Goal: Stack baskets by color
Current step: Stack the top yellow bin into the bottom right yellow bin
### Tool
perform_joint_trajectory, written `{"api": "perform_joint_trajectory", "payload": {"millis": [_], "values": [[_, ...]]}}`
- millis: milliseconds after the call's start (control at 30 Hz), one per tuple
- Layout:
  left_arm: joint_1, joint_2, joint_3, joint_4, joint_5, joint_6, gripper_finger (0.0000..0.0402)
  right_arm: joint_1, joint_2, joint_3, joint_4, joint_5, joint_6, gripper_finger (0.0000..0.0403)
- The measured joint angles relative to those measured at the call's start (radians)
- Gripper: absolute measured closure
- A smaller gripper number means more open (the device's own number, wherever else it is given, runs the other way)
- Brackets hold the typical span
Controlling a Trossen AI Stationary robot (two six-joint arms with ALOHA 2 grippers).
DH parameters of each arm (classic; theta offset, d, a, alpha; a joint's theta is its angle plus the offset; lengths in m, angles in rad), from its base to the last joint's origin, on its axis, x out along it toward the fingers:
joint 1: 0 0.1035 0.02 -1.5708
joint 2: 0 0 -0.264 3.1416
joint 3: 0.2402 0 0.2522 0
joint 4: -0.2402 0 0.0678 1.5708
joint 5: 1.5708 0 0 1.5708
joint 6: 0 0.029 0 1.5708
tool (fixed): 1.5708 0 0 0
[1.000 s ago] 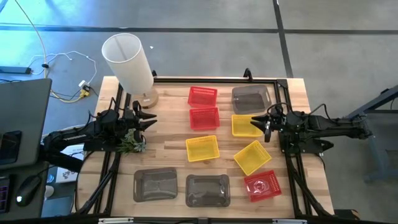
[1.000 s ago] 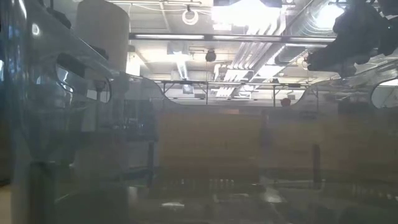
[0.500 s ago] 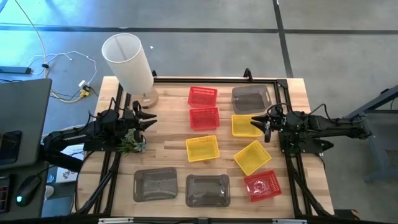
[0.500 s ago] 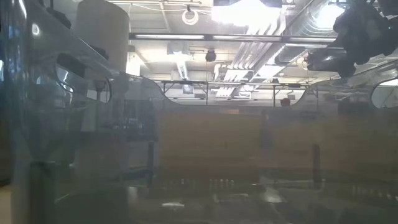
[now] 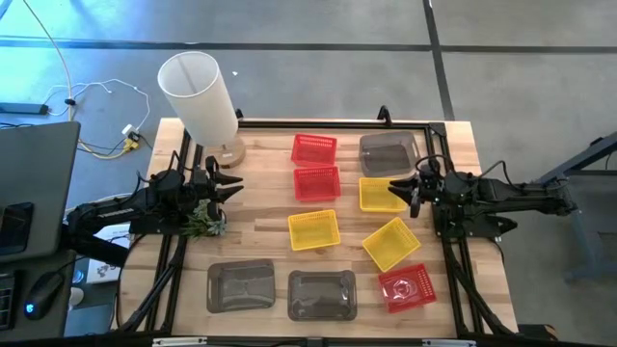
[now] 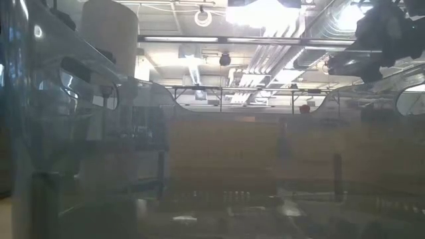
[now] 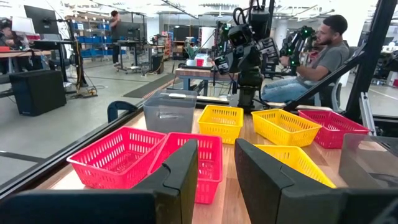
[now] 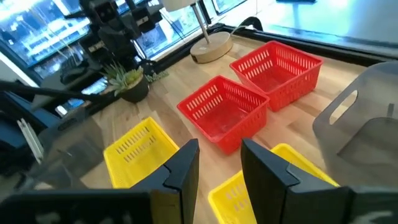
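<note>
- Right gripper hangs over a yellow basket — fingers parted, holding nothing.
- Left gripper waits at the table's left edge, fingers apart, empty.
- Baskets lie unstacked: red pair, grey ones near the front.
- No readable writing.

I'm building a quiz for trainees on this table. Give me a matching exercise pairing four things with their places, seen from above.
Things:
1. white cylindrical lamp shade
2. lone red mesh basket
3. small green plant
4. grey translucent basket next to a red one

Places:
a. far right
b. by the left gripper
c. far left corner
d. near right corner

Pairs: 1-c, 2-d, 3-b, 4-a
</note>
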Motion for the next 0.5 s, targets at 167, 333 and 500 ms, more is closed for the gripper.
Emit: {"api": "perform_joint_trajectory", "payload": {"millis": [167, 333, 500], "values": [[0.0, 0.0, 0.0, 0.001, 0.026, -0.001, 0.0307, 0.0, 0.0, 0.0, 0.052, 0.009, -0.045, 0.0295], [0.0, 0.0, 0.0, 0.006, 0.041, -0.001, 0.0307, 0.0, 0.0, 0.002, 0.115, 0.036, -0.115, 0.0295], [0.0, 0.0, 0.0, 0.006, 0.041, 0.001, 0.0307, 0.0, 0.0, 0.033, 0.128, 0.046, -0.179, 0.0281]]}}
